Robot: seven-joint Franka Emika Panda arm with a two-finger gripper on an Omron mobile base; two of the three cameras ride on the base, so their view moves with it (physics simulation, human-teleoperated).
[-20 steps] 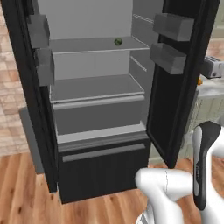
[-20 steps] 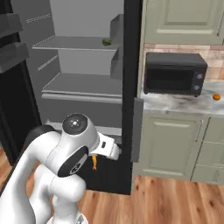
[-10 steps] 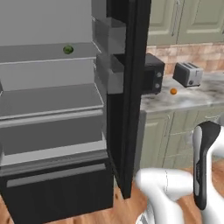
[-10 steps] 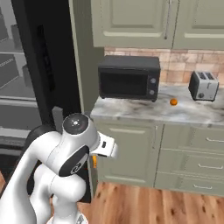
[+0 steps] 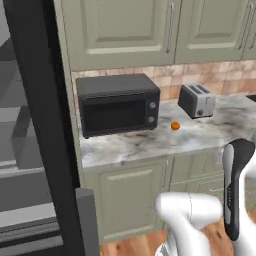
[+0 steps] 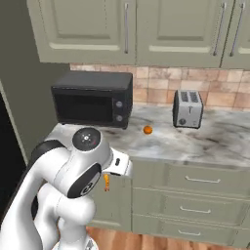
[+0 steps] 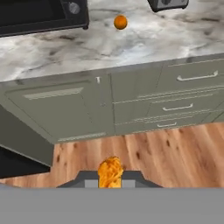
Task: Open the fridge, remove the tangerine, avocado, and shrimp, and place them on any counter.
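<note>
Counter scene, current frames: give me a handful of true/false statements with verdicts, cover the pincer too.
1. The tangerine lies on the counter between the microwave and the toaster. True.
2. The pincer is shut on the shrimp. True.
3. The shrimp already rests on the counter. False: it is in the pincer, low in front of the cabinets, over the wood floor.
4. The microwave door stands open. False: it is closed.
5. The toaster stands left of the microwave. False: it stands to the microwave's right.
</note>
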